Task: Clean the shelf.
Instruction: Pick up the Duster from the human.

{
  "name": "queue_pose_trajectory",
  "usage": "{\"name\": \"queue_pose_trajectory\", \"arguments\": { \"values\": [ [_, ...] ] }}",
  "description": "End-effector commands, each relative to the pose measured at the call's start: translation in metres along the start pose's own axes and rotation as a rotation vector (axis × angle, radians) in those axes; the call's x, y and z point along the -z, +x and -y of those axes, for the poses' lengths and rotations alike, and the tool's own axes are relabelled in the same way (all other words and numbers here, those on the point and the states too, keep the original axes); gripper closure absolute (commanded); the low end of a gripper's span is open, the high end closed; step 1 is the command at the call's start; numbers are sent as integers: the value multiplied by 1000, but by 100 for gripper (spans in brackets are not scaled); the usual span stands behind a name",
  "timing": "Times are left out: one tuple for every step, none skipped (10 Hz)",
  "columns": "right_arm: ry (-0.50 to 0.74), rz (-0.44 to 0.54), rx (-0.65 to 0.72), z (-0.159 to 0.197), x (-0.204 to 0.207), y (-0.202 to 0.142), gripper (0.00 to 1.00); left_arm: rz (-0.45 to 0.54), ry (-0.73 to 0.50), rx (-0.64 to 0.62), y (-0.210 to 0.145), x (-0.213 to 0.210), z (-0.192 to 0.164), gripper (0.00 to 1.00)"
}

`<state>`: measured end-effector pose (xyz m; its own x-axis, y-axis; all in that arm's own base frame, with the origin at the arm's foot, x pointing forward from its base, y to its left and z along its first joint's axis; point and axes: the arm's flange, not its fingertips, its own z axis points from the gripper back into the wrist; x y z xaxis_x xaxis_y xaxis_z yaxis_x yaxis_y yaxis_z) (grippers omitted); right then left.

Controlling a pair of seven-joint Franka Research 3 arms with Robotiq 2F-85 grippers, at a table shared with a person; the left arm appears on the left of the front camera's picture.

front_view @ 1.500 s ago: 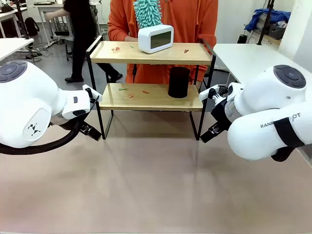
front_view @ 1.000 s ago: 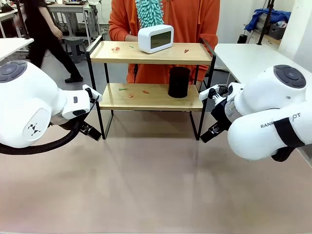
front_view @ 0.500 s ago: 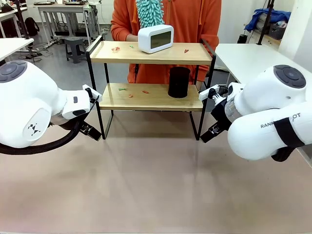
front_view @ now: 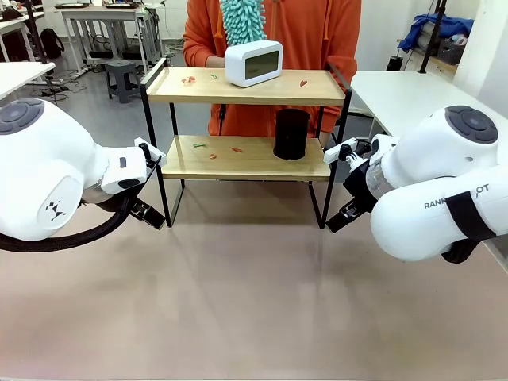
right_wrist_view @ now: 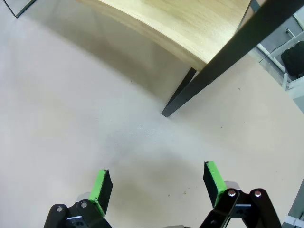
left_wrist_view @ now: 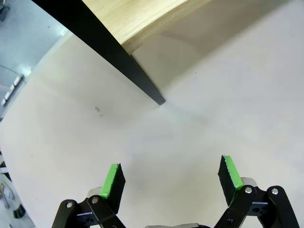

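The shelf [front_view: 246, 157] stands at the table's far middle, a black frame with two light wooden boards. On its top board sit a white clock [front_view: 253, 63] and small red and green scraps [front_view: 189, 79]. The lower board holds a black cylinder [front_view: 291, 133] and more scraps [front_view: 213, 149]. Behind it a person in orange holds a teal duster [front_view: 242, 19]. My left gripper [left_wrist_view: 171, 178] hangs open over bare table near the shelf's left front leg [left_wrist_view: 114, 59]. My right gripper [right_wrist_view: 157, 183] is open too, near the right front leg [right_wrist_view: 209, 76].
The beige table [front_view: 254, 302] stretches bare in front of the shelf. White tables [front_view: 397, 91] stand to the right and far left. My two white arms [front_view: 48, 178] flank the shelf at the picture's sides.
A person walking in the left background has gone out of view. The person in orange shifted slightly right. Neither arm moved.
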<state>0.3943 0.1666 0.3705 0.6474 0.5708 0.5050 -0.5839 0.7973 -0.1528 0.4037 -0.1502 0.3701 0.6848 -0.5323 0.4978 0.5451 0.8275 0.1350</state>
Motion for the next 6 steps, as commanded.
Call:
{"name": "queue_pose_trajectory", "arguments": {
  "values": [
    [0, 0, 1, 0, 0, 0, 0, 0, 0, 1, 0, 0, 0, 0],
    [0, 0, 0, 0, 0, 0, 0, 0, 0, 0, 0, 0, 0, 0],
    [99, 22, -36, -2, -20, 8, 0, 29, -143, 51, 0, -21, -3, 0],
    [180, -16, -15, 2, -55, 11, 0, 51, -307, 66, -5, -51, -11, 0],
    [267, -40, 65, 12, -91, 9, 0, 43, -426, 85, -13, -79, -19, 0],
    [310, -31, 262, 27, -134, 3, 0, 64, -625, 106, -28, -110, -35, 0]
  ]
}}
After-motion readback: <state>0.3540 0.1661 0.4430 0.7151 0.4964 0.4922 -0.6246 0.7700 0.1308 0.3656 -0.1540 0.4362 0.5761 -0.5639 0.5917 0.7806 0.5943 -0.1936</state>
